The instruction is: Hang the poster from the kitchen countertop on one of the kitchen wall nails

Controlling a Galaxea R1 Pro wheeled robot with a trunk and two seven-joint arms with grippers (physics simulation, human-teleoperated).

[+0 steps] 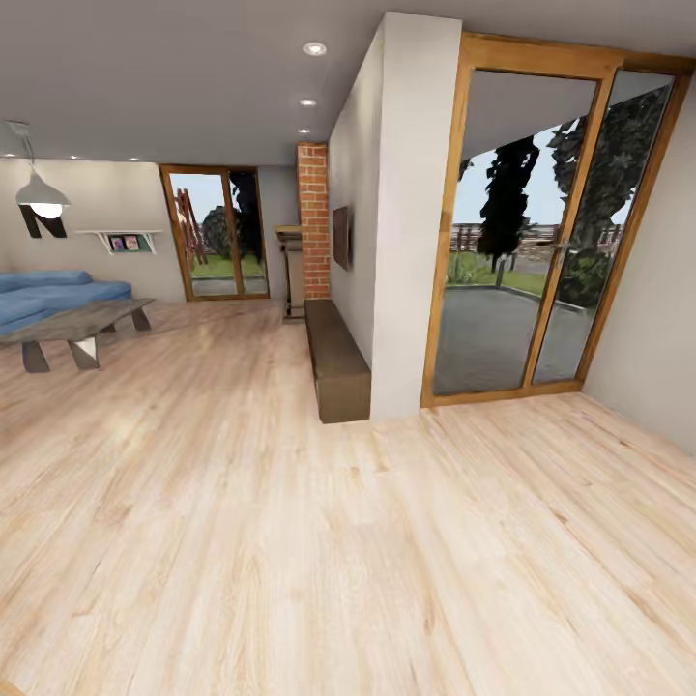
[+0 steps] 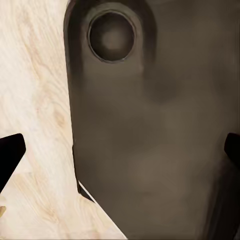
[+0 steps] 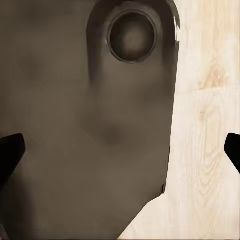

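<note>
**Rolling through the living room, nothing in my grippers**

So my head cam looked out over a big pale wood floor (image 1: 290,541). Straight ahead stood a white wall end (image 1: 418,213) with a low brown bench (image 1: 338,360) along its left side and a brick column (image 1: 313,220) behind that. To the right was a wood-framed glass door (image 1: 541,232) showing trees outside. Far left sat a blue sofa (image 1: 48,292), a grey coffee table (image 1: 79,327) and a hanging lamp (image 1: 41,198).

My left gripper (image 2: 120,150) had its fingertips (image 2: 10,155) spread wide, nothing between them, just my own dark body panel (image 2: 160,150) and floor below. Same for my right gripper (image 3: 120,150): jaws wide apart, holding nothing. I couldn't tell where the poster was from here.
</note>
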